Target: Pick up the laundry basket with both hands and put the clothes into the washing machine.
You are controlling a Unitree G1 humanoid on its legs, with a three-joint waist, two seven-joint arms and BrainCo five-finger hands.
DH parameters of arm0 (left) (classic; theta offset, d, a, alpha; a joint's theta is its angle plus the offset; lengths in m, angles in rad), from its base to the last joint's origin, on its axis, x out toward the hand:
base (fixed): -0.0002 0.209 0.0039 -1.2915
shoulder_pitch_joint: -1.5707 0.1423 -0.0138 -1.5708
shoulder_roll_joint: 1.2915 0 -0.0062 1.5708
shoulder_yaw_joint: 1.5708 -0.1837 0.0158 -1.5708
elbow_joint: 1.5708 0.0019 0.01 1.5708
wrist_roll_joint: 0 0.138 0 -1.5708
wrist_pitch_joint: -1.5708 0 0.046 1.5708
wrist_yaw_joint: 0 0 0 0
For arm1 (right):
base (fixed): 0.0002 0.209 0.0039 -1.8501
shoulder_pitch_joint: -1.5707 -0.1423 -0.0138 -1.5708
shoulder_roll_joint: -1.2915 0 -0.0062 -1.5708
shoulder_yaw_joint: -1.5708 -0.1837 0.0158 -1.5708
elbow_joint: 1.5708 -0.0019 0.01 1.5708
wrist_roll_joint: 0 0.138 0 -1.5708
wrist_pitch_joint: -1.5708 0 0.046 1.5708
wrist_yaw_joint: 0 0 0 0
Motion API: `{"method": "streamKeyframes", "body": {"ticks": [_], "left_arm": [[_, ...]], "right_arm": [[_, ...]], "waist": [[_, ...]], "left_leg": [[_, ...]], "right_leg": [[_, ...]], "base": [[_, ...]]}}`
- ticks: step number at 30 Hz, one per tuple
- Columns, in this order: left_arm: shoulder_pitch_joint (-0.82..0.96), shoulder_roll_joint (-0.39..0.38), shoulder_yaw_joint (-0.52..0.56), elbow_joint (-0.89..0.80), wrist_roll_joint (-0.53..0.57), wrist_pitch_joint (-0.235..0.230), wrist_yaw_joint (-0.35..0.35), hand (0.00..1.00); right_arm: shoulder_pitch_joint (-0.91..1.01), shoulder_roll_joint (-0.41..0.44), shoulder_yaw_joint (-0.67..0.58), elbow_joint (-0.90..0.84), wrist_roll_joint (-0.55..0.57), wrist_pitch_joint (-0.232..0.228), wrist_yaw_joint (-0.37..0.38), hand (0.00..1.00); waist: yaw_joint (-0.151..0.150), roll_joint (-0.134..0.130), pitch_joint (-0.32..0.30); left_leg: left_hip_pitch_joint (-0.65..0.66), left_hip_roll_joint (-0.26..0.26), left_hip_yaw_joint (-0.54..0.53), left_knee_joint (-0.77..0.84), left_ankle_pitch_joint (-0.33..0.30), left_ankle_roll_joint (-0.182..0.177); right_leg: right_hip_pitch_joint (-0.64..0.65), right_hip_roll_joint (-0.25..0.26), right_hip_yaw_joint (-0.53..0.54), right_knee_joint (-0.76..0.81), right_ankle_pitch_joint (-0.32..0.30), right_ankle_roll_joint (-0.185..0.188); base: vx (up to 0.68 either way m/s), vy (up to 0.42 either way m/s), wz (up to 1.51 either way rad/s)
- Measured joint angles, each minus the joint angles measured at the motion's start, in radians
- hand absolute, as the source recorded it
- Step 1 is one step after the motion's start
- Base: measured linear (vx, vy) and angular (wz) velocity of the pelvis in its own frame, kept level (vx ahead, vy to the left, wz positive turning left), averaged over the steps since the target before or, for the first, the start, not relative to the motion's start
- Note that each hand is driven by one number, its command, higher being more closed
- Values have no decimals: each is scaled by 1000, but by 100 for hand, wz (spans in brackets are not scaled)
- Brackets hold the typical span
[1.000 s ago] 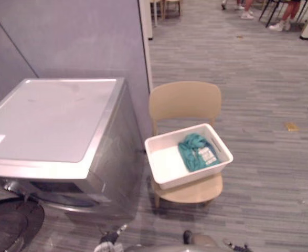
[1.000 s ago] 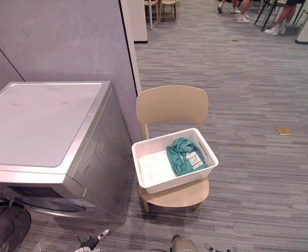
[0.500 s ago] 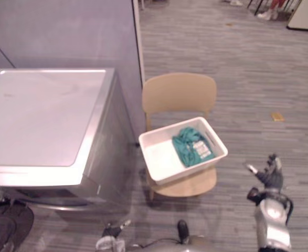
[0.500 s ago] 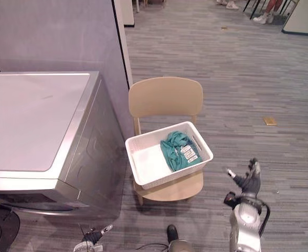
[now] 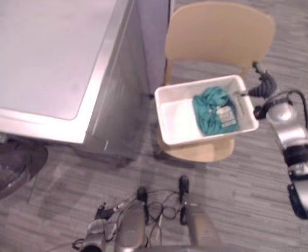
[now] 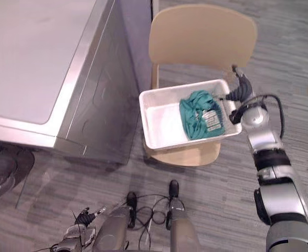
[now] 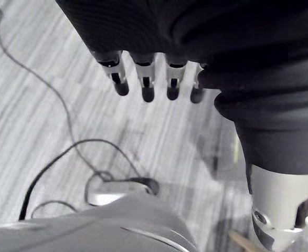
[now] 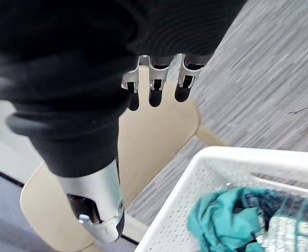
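White basket point(image 5: 176, 119) on chair point(image 5: 219, 31), teal clothes point(image 5: 212, 109) inside, right robot hand point(image 5: 264, 84) straight-fingered beside its rim, left robot hand point(image 7: 146, 84) relaxed over floor point(image 7: 43, 136).

**Even indoor light, soft shadows**

The scene is lit evenly and brightly. A pale sheen is seen on the washing machine point(image 5: 49, 58) top, well left of the right hand point(image 5: 263, 84). A soft shadow is cast on the floor point(image 5: 143, 157) beneath the chair point(image 6: 201, 37) beside that hand.
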Motion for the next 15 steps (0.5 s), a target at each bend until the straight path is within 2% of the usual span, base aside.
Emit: {"method": "streamKeyframes", "body": {"ticks": [1, 4, 6, 7, 10, 15], "left_arm": [[-7, 2, -16, -5, -5, 0, 1, 0], [-20, 3, -21, -16, -17, -1, 20, 0], [-30, 4, -31, -35, -38, -2, 26, 0], [-31, 6, -50, -44, -43, -5, 39, 0], [-45, 12, -60, -55, -57, -21, 44, 0], [-63, 12, -61, -74, -105, -24, 62, 0]], "right_arm": [[-33, 0, 21, 8, -1, 4, 0, 0], [-86, 10, 81, 12, -6, 12, 7, 0], [-103, 11, 86, 21, -23, 15, 9, 0], [-123, 17, 86, 44, -30, 17, 10, 0], [-143, 25, 82, 91, -53, 26, 3, 0], [-143, 38, 31, 138, -48, 60, -25, 0]], "waist": [[11, 3, 15], [17, 5, 35], [34, 4, 54], [41, 3, 55], [34, 5, 77], [38, 5, 90]], "left_leg": [[-23, 2, -5, 20, -2, 2], [-80, 9, -13, 66, -7, 8], [-99, 17, -14, 91, -13, 7], [-125, 16, -14, 111, -16, 7], [-176, 17, -30, 141, -18, 7], [-254, 28, -35, 164, -17, 7]], "right_leg": [[-17, -1, -15, 13, 0, -1], [-69, -3, -45, 64, -17, -21], [-94, -12, -72, 101, -45, -35], [-119, -29, -120, 123, -83, -43], [-154, -36, -151, 142, -89, -41], [-231, -44, -179, 177, -89, -41]], "base": [[-100, -22, 12], [-95, -29, 13], [-105, -42, -2], [-100, -9, -9], [-61, -6, 5], [-36, -35, 4]]}}
